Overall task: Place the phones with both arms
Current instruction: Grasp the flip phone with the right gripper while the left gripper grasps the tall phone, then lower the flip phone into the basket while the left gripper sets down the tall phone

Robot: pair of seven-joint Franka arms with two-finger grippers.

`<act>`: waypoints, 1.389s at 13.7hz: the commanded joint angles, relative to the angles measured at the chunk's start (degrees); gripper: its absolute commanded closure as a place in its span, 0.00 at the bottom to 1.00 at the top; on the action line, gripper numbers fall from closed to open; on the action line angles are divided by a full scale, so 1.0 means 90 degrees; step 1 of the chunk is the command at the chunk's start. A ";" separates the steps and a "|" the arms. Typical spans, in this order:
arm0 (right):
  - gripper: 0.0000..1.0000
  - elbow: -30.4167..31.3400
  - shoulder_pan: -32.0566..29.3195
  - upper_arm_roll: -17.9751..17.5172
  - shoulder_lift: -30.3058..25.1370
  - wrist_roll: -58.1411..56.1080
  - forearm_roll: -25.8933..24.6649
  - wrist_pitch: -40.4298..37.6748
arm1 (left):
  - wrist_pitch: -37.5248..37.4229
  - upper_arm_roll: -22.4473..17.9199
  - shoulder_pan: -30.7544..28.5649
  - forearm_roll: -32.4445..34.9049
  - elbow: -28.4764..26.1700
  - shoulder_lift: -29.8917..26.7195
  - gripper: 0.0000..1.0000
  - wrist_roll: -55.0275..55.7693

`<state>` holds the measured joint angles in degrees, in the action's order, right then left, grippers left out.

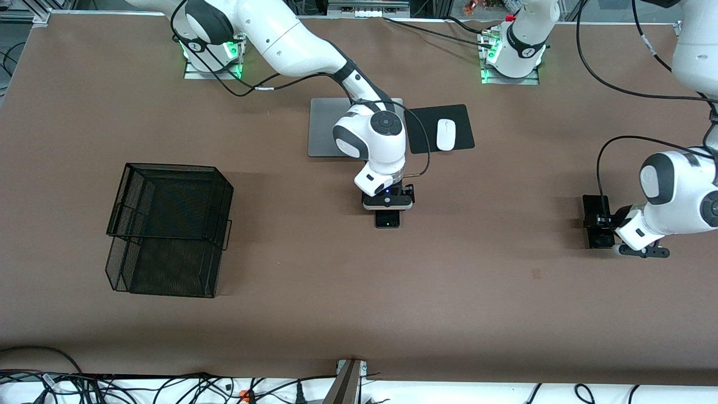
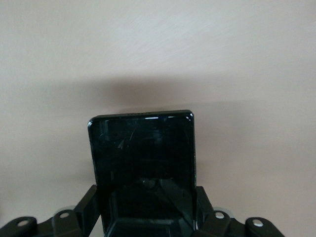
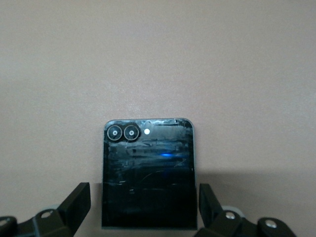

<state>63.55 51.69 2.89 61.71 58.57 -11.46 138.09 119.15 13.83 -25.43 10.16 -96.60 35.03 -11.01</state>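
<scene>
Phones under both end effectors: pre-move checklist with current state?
1. Right end effector straddles the small phone, fingers apart with a gap on each side: ok.
2. That phone lies flat on the table, nearer the front camera than the laptop: ok.
3. Left end effector fingers against the black phone edges: ok.
4. Left phone lifted off the table: ok.
5. Mesh basket at the right arm's end, open top: ok.
6. Mouse away from both end effectors: ok.
</scene>
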 commanded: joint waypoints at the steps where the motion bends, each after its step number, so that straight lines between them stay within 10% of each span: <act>1: 0.45 -0.0235 0.0028 0.0060 0.0146 -0.0004 -0.0326 0.0018 | -0.1320 0.0541 0.0023 -0.0133 0.0751 -0.0200 0.64 0.0401; 4: 1.00 -0.0235 -0.0020 0.0079 0.0010 -0.0101 -0.0357 -0.0292 | -0.1783 0.1293 0.0023 -0.0133 0.1123 -0.0200 0.64 0.1084; 10: 1.00 0.0114 -0.0693 0.0050 -0.1579 -0.1357 0.0256 -0.2575 | -0.1852 0.1617 0.0617 -0.0143 0.1280 -0.0200 0.64 0.2305; 16: 1.00 0.4231 -0.1650 0.0673 -0.5122 -0.3544 0.0697 -0.2337 | -0.0617 0.1744 0.2811 -0.0084 0.1144 0.0540 0.63 0.5192; 19: 1.00 0.5562 -0.1690 0.1999 -0.6160 -0.5368 0.1017 -0.2063 | 0.0897 0.1715 0.3808 -0.0045 0.1144 0.1087 0.63 0.6648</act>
<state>100.89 36.44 15.49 15.59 19.17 -5.22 115.62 121.87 29.93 4.94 9.92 -87.74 42.42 42.50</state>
